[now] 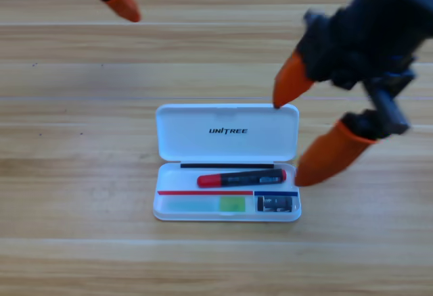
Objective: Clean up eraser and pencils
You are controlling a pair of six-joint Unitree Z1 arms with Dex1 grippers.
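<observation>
The white case (226, 134) lies open in the middle of the table, its lid laid back and marked UNITREE. In its tray lie the two pencils: a red-and-black pen (240, 176) along the back, and a green-and-white tube (206, 204) at the front left. The small black eraser (277, 204) sits in the front right compartment. My right gripper (289, 140) is open wide at the case's right end. One orange jaw tip is at the lid's far right corner, the other beside the tray's right edge. It holds nothing. The left gripper (122, 2) is moving at the top left edge.
The case's lid stands between the right gripper's far jaw and the tray. Bare wooden table (81, 174) surrounds the case on all sides.
</observation>
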